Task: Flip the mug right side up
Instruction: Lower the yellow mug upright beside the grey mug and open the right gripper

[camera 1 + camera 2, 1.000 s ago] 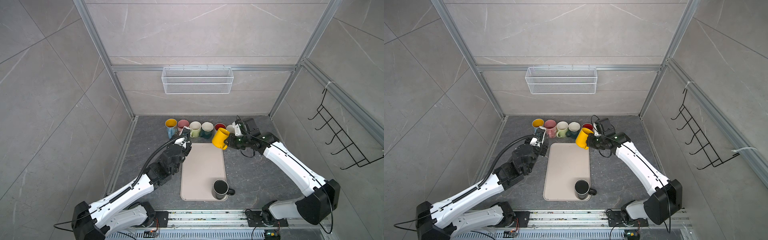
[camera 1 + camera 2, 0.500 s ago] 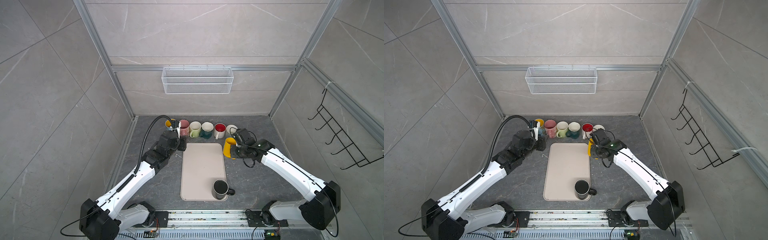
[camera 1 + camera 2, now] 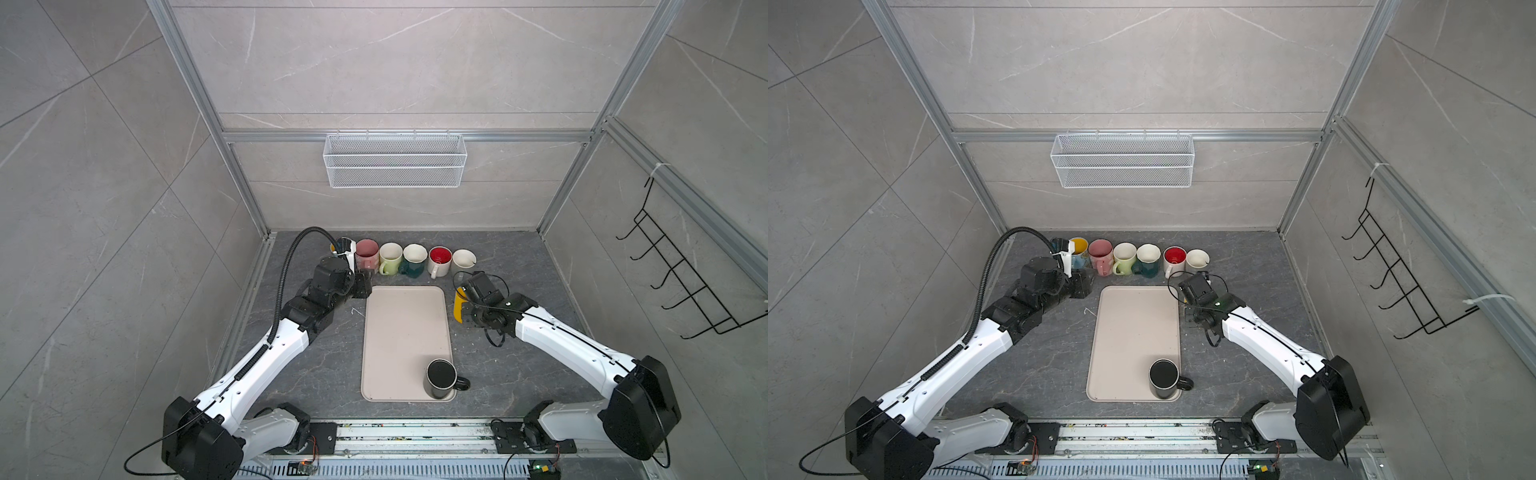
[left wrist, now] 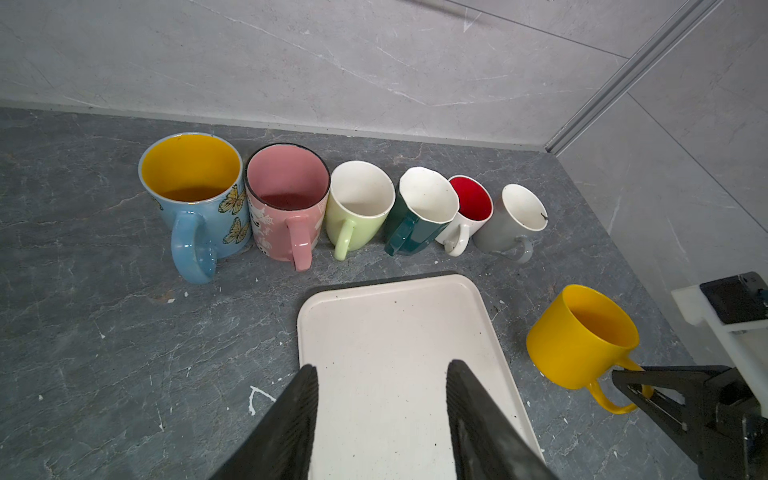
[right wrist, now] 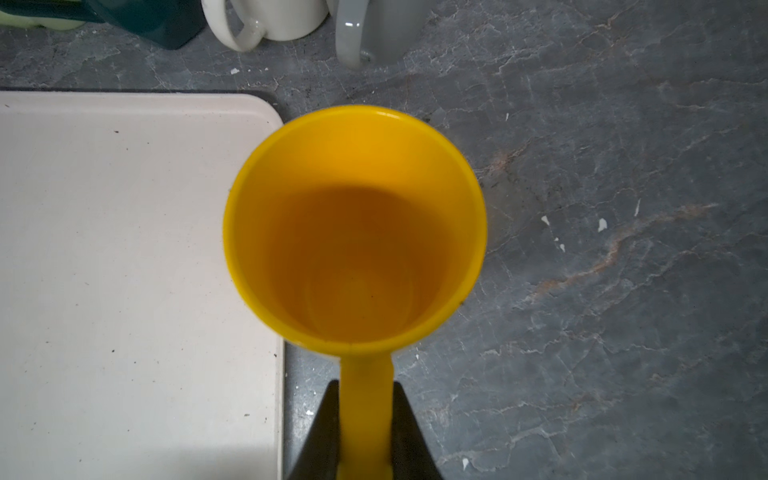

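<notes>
Whereas tilted mid-air by far-right corner of tray a sec ago, now got yellow mug mouth-up, lower, just beside tray's right edge; set down or not, can't tell. Pinched by handle in right gripper, closed tight. Empty, half-open left gripper by tray's far-left corner. Flip prob. done; release left.

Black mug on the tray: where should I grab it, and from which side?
Take the black mug by its handle, coming in from the right. The handle juts sideways past the right edge of the tray, and the mug stands vertical, so the jaws can likely close across the loop there.
</notes>
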You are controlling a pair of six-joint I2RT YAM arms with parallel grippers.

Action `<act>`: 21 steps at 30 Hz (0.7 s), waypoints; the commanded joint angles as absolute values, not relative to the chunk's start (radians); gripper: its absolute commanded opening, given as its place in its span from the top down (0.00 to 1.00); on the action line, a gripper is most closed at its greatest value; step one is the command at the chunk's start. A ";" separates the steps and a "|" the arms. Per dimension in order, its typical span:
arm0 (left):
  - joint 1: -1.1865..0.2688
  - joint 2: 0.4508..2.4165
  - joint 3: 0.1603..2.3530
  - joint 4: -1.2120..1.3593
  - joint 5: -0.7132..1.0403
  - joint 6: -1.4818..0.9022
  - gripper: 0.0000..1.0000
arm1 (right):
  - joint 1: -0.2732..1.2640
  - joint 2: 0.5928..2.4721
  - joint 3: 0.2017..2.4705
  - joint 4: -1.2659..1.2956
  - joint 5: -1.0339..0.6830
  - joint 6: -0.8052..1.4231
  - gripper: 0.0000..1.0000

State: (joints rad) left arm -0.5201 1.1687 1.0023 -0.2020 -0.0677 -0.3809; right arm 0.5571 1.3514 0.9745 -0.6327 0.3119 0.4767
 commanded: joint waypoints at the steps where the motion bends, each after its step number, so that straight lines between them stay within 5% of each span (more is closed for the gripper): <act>1: -0.511 1.158 1.014 -0.174 -0.049 -0.404 0.47 | 0.563 1.354 0.955 -0.487 0.364 0.465 1.00; 21: -0.500 1.140 0.995 -0.159 -0.110 -0.438 0.47 | 0.554 1.452 0.909 -0.382 0.440 0.503 1.00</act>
State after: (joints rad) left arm -0.5056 1.1664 0.9955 -0.1936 -0.0811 -0.4213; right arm 0.5560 1.4471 0.9184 -0.4496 0.3836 0.4789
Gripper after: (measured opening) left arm 0.530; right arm 0.161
